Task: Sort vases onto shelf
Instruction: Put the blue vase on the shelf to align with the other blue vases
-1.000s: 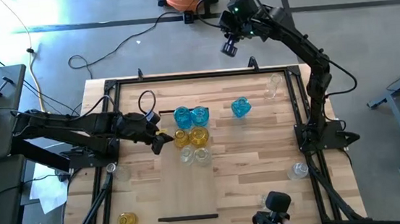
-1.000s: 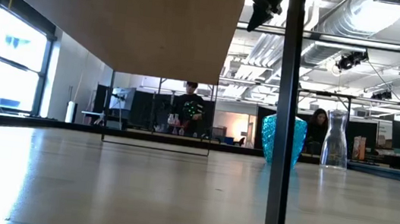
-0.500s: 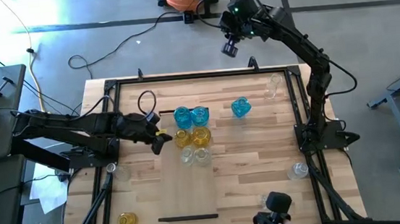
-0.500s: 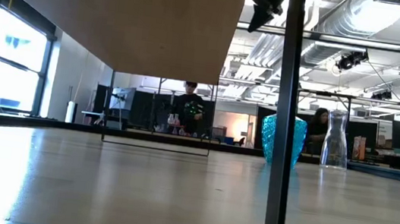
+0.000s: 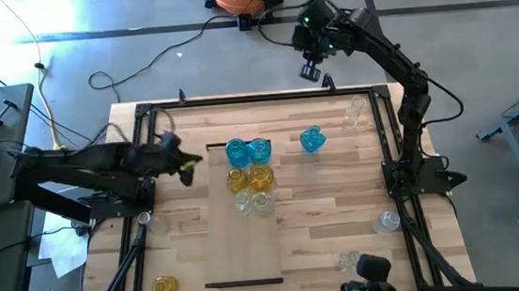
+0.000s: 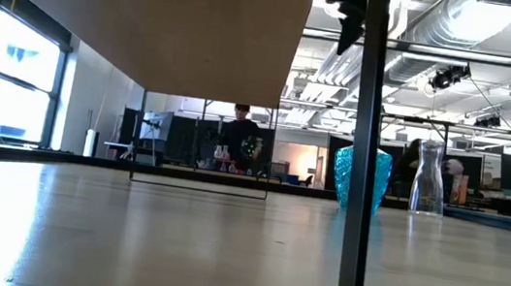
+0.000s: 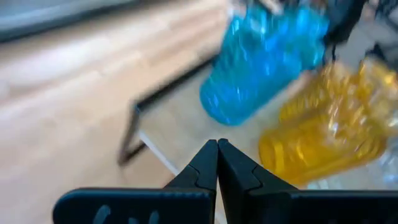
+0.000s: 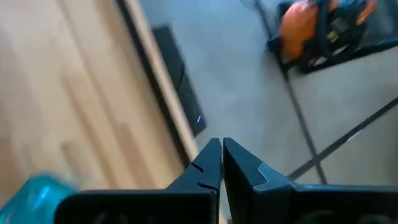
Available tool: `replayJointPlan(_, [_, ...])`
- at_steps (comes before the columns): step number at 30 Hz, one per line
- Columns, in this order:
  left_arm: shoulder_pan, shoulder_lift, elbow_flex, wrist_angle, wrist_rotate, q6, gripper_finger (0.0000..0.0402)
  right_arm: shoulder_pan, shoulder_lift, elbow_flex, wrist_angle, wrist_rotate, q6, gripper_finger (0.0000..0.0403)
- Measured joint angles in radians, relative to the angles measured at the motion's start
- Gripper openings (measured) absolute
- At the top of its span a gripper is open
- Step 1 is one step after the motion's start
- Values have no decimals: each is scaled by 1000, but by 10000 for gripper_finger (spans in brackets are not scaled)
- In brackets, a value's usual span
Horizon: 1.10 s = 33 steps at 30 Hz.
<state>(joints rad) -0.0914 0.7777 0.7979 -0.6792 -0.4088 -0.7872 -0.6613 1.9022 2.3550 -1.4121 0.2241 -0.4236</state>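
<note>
On the shelf (image 5: 239, 237): six vases (image 5: 249, 176) grouped by colour. Off it, six remain around the bench (image 5: 332, 224). Both arms' jaws pressed together, empty.

Left arm reached in from the table's left side, roughly horizontal, forearm stretched toward centre. Left gripper (image 5: 185, 174) sat well above the table surface, fingers pressed together, nothing between them. Right arm rose from its base at the right edge, elbow bent, extended up past the far edge. Right gripper (image 5: 310, 71) hung raised there, closed and empty.
</note>
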Motion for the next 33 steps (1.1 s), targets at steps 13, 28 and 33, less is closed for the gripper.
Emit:
replayJointPlan(13, [0, -324, 0, -61, -78, 180, 0, 93, -19, -131, -161, -341, 186, 0])
replayJointPlan(28, [0, -444, 0, -186, 30, 241, 0, 213, -127, -599, -138, -205, 525, 0])
replayJointPlan(33, [0, -443, 0, -210, 47, 242, 0, 256, -151, -713, -63, -332, 607, 18])
